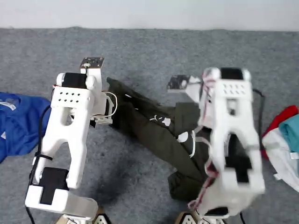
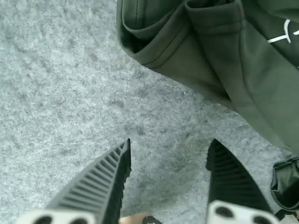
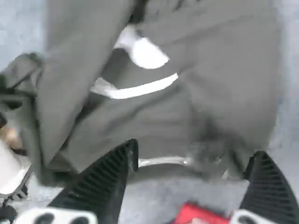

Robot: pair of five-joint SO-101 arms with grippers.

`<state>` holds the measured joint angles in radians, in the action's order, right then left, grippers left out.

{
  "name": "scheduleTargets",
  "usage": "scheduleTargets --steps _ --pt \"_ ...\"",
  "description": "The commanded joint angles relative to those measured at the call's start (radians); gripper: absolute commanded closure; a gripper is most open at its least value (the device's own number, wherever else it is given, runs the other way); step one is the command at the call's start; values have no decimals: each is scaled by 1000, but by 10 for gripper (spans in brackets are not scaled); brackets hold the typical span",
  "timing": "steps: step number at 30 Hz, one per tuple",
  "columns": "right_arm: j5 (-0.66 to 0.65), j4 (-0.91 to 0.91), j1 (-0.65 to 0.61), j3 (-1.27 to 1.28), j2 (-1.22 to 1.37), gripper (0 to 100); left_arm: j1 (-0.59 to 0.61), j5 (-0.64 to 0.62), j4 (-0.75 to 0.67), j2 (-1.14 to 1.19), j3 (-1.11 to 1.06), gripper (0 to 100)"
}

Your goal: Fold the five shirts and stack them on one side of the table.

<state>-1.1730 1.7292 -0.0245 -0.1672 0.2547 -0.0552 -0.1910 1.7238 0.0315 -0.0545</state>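
A dark olive shirt [image 1: 154, 126] with white print lies crumpled across the middle of the grey table. My left gripper [image 2: 168, 158] is open just above bare table, a little short of the shirt's hem [image 2: 187, 51], with nothing between its fingers. My right gripper [image 3: 191, 158] is open too, hovering over the olive shirt [image 3: 187, 93] near its edge. In the high view the left arm [image 1: 70, 121] stands at the shirt's left end and the right arm [image 1: 231, 140] over its right part. A blue shirt [image 1: 18, 121] lies at the far left.
A pile of red, teal and white shirts [image 1: 285, 140] sits at the right edge of the table. A bit of red cloth [image 3: 201, 214] lies close under the right gripper. Bare grey table [image 1: 140, 56] stretches behind the arms.
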Motion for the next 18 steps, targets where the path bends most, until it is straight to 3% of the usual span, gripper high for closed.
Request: scheduleTargets --steps 1,6,12,15,18 --pt "25 73 -39 -407 300 634 -2 9 31 -38 1 746" --pt "43 70 -65 -695 539 634 -2 9 31 -38 1 746" --pt "43 70 -105 -756 674 647 0 6 31 -38 1 746" --pt "43 68 -110 -756 711 759 0 6 31 -38 1 746" --pt "41 62 -101 -761 727 949 0 6 32 -38 -4 746"
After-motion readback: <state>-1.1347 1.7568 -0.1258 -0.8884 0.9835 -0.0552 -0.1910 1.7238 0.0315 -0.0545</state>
